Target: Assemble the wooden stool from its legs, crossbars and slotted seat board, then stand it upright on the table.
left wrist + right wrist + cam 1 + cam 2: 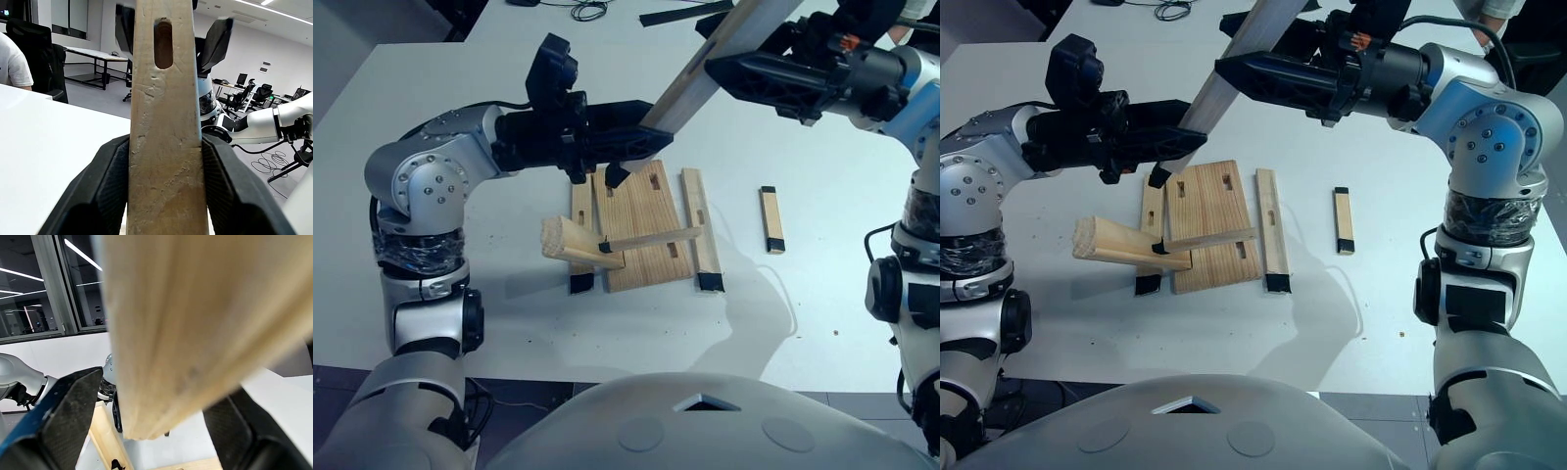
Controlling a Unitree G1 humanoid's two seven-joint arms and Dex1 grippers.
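Observation:
A long wooden leg point(705, 73) hangs slanted in the air above the table, held by my left gripper. My left gripper point(651, 129) is shut on its lower end; in the left wrist view the pads point(107, 186) press both sides of the slotted leg point(164, 122). My right gripper point(720, 67) is open around the leg higher up. Below on the table lies the slotted seat board point(641, 230). A leg point(700, 230) lies along its right side and another leg point(580, 201) along its left. A tilted leg point(573, 245) with a thin crossbar point(656, 238) rests across the board.
A short crossbar point(771, 218) lies alone to the right of the parts. Black cables point(587, 8) and a dark strip point(685, 12) lie at the far side of the white table point(822, 294). Bare table stretches to the front and right.

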